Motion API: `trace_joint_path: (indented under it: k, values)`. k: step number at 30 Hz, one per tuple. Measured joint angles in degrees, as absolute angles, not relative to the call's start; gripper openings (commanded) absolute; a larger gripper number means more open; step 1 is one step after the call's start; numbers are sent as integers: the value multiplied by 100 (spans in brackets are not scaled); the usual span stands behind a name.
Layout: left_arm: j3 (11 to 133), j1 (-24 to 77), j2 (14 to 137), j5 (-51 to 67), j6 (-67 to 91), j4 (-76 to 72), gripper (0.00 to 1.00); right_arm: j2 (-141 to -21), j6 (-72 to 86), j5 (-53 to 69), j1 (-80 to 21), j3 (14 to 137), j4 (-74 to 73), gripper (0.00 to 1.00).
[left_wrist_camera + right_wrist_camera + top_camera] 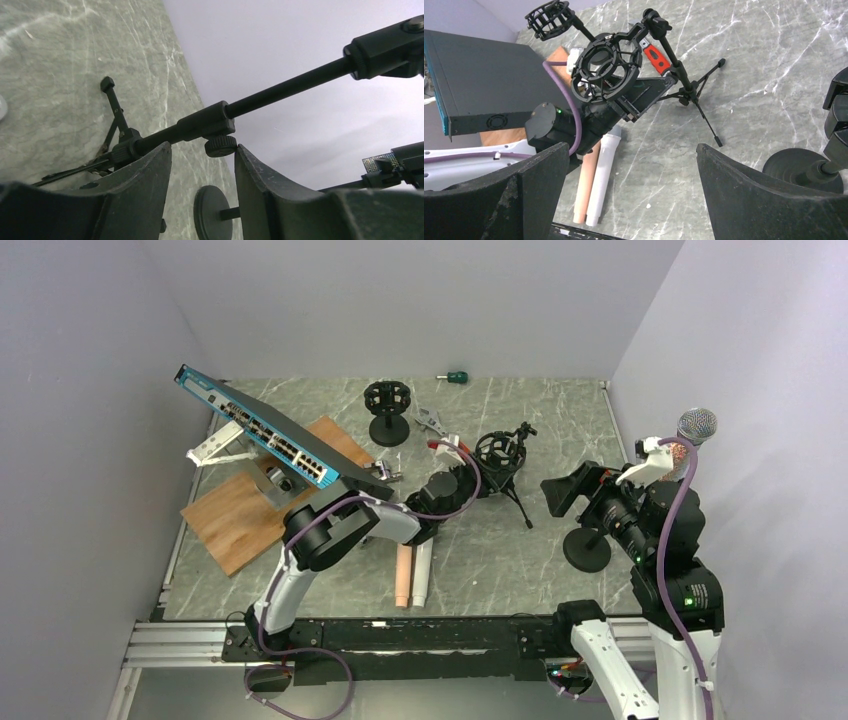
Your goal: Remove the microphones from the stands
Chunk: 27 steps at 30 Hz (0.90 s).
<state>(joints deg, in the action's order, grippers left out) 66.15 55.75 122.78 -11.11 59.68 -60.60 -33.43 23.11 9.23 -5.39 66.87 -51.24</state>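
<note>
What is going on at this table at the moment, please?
Two robot arms are set up to take a microphone off its stand. The left gripper is open, its fingertips right by the black pole of the small tripod stand, which carries an empty black shock mount. The right gripper is open and empty, raised over the table. The silver-mesh-headed microphone appears to sit in the black holder of a round-based stand beside the right arm, untouched.

no legible text, labels or numbers
</note>
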Motion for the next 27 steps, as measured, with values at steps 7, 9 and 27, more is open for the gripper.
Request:
trace_joint_path:
  k: [7, 9, 27]
  values:
    - [6812, 5581, 12479, -991, 6333, -6018, 52, -3328, 2314, 921, -539, 6657, -5131, 100]
    - [6823, 5583, 12479, -985, 6392, -5990, 52, -3326, 2314, 921, -539, 6632, -5137, 100]
    - [7041, 5551, 12479, -991, 6847, -5749, 50, -3291, 2370, 926, -539, 6401, -5142, 100]
